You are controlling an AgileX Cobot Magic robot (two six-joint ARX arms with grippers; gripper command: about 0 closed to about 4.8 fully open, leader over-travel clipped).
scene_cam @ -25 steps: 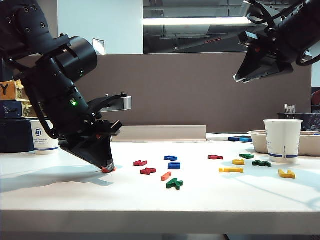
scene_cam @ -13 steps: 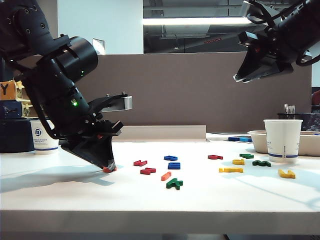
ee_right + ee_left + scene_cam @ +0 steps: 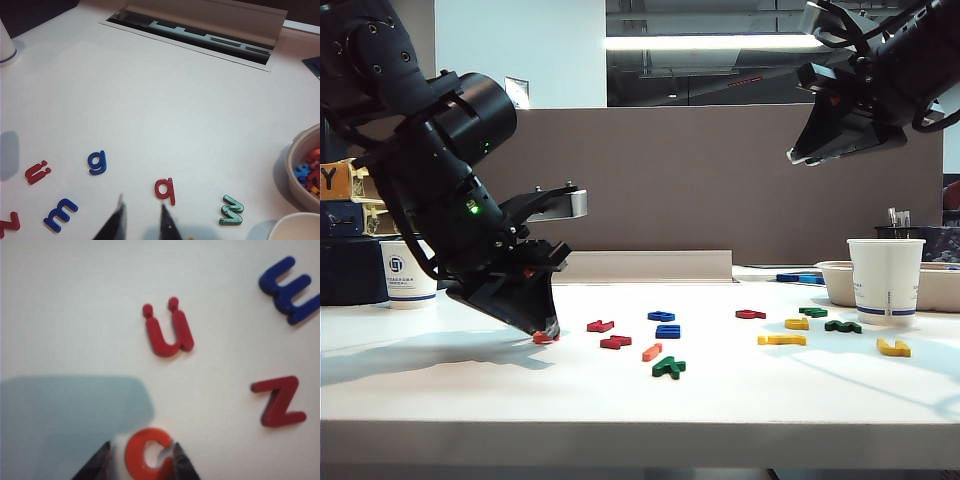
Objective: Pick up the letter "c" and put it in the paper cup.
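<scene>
The letter "c" [image 3: 145, 455], a small orange-red curved piece, lies flat on the white table between my left gripper's two dark fingertips. One fingertip [image 3: 179, 460] touches its open end. The other stands a little apart from its back. My left gripper [image 3: 141, 445] is open and points down at the table on the left [image 3: 545, 330], with the "c" [image 3: 542, 338] under its tip. My right gripper [image 3: 800, 155] hangs high at the right, open and holding nothing [image 3: 141, 207]. One paper cup [image 3: 886, 278] stands at the right and another paper cup [image 3: 408, 272] at the far left.
Red, blue, green, yellow and orange letters [image 3: 660, 345] lie scattered over the middle and right of the table. A red "u" [image 3: 167, 332], a red "z" [image 3: 280, 401] and a blue letter [image 3: 292, 290] lie close to the "c". A bowl [image 3: 835, 283] of letters sits behind the right cup.
My left gripper's jaws have spread apart around the "c", and its tip and the "c" have shifted slightly to the right. The right arm has not moved.
</scene>
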